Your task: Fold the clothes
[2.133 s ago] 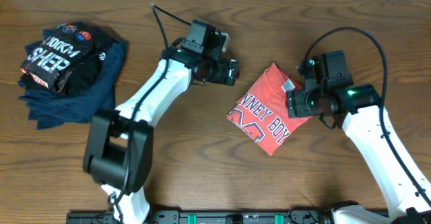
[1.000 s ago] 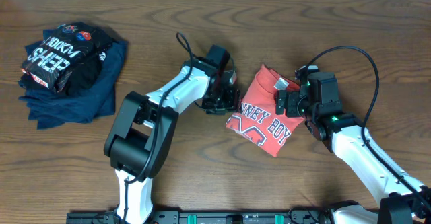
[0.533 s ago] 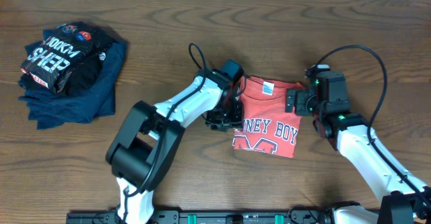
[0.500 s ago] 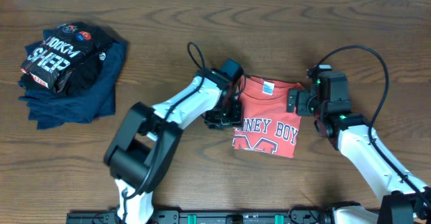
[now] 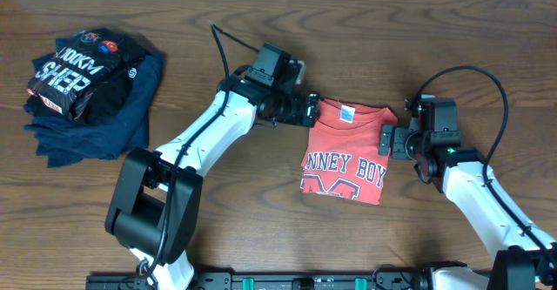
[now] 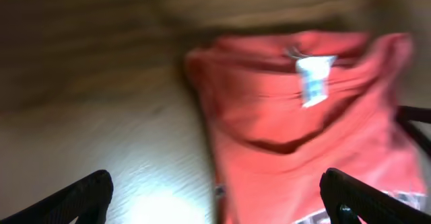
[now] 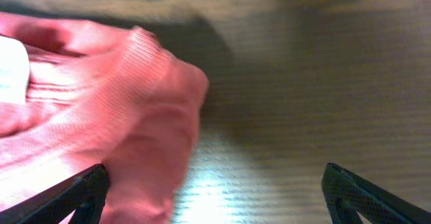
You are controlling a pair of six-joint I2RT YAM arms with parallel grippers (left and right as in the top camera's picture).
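- Both arms have shifted since half a second ago: the left gripper [image 5: 306,110], then pressed against the left edge of the coral-red T-shirt [image 5: 344,155], now sits at its upper left corner. The right gripper [image 5: 385,140] has slid slightly down along the right edge.
- Motion blur smears the left wrist view, so I cannot tell whether those fingers touch the cloth. The fold cuts off the start of the white lettering [image 5: 345,165].
- Left gripper's fingers [image 6: 91,192] stand wide apart with nothing clasped; the shirt and its neck tag [image 6: 315,79] lie ahead of them.
- Right gripper's fingers [image 7: 84,190] are also spread wide and hold nothing; a rounded fold of red cloth lies just by the left fingertip.
- Folded into a rough rectangle, the shirt lies flat on the wooden table [image 5: 261,203], between the two grippers, collar toward the far edge.
- Well apart, at the table's far left, a black shirt [image 5: 74,68] rests on navy blue garments [image 5: 113,124].
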